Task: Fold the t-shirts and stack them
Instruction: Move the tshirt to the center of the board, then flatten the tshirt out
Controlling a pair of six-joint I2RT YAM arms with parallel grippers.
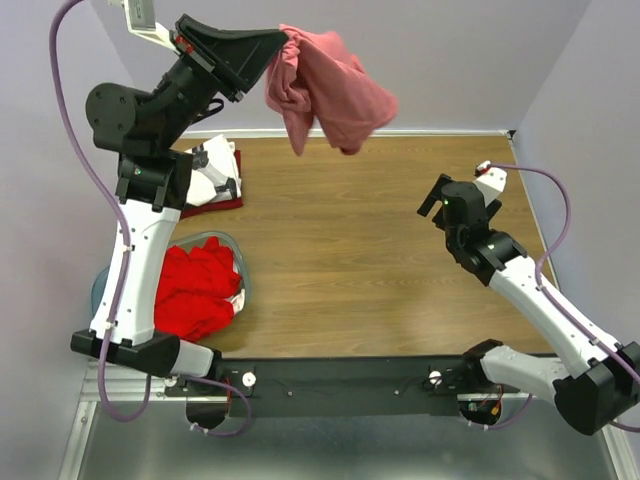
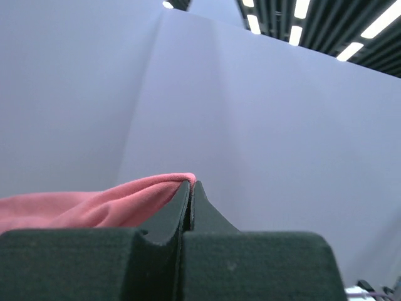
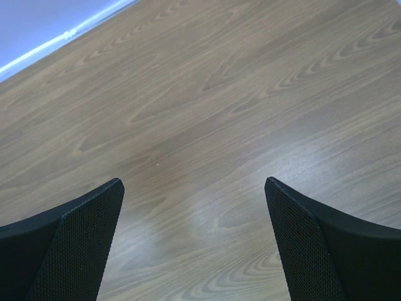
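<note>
The salmon-pink t-shirt (image 1: 330,92) hangs bunched from my left claw (image 1: 276,52), which is clenched on one edge of it, high over the table (image 1: 360,260). I judge it best to lower it onto the wood below that claw and let my right claw (image 1: 436,205), spread wide and empty, low off to the far side, catch a free corner and pull it flat. Down behind my left claw the white printed shirt (image 1: 212,165) lies on the dark red one (image 1: 228,207). Nearer my base, bright red shirts (image 1: 195,290) fill the tub (image 1: 243,262). The drape should land clear of both.
</note>
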